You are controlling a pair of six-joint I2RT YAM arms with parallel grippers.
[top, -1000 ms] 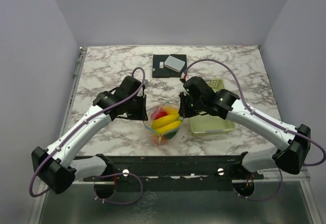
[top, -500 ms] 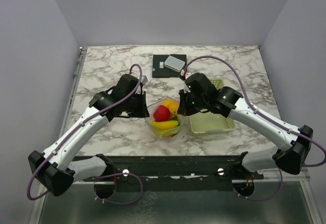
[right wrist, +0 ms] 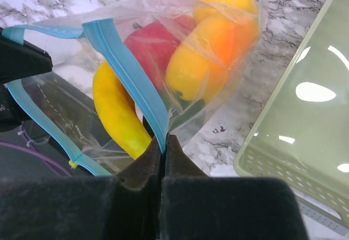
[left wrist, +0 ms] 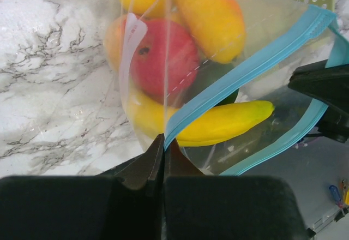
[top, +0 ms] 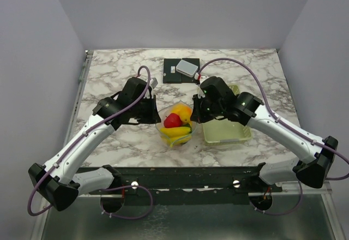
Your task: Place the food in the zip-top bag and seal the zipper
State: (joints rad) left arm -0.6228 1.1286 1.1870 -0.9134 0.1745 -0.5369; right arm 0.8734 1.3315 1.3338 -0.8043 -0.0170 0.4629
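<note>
The clear zip-top bag (top: 175, 125) hangs between my two grippers, mouth open, near the table's front edge. Inside lie a red apple (top: 172, 121), a yellow banana (top: 175, 132), mangoes (top: 182, 112) and something dark green. My left gripper (top: 154, 114) is shut on the bag's left mouth edge; in the left wrist view its jaws (left wrist: 163, 142) pinch the light blue zipper (left wrist: 245, 71). My right gripper (top: 194, 114) is shut on the right mouth edge, pinching the blue zipper (right wrist: 128, 71) in the right wrist view (right wrist: 162, 141). The banana (right wrist: 117, 112) and apple (right wrist: 152, 41) show through the plastic.
The pale yellow-green slotted basket (top: 232, 132) stands just right of the bag, under the right arm. A black pad (top: 174, 73) with a grey box (top: 187, 67) on it lies at the back centre. The table's front edge runs just below the bag.
Both grippers have moved slightly up and back with the bag. The bag has turned so the fruit settled, the red apple now showing on top; its mouth is spread wider.
</note>
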